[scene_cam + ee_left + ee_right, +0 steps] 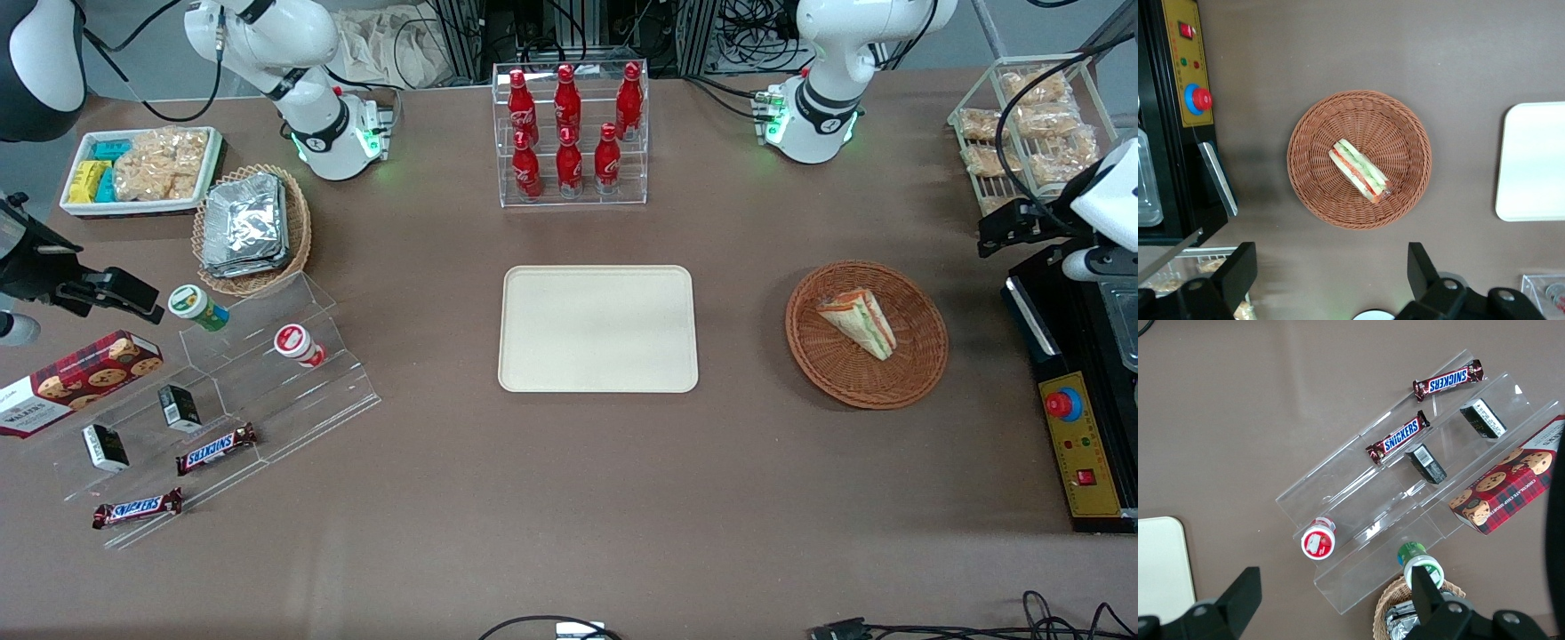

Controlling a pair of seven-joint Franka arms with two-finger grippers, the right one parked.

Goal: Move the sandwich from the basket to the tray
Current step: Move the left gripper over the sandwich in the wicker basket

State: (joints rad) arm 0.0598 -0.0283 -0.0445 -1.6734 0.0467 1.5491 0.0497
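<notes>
Front view looked steeply down from high over the whole table, tray [597, 329] at centre, left wrist view stared straight down from well above the basket [1359, 159], gripper [1331, 270] fingers wide apart, both views shared basket, sandwich [859, 322] and tray.

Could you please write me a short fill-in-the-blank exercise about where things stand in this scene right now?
1. The sandwich lies in the round wicker ____.
2. The tray holds ____ so far.
3. The gripper is open and holds ____, up above the basket.
4. The rack nearest the tray holds six red ____.

Missing words: basket; nothing; nothing; bottles
</notes>
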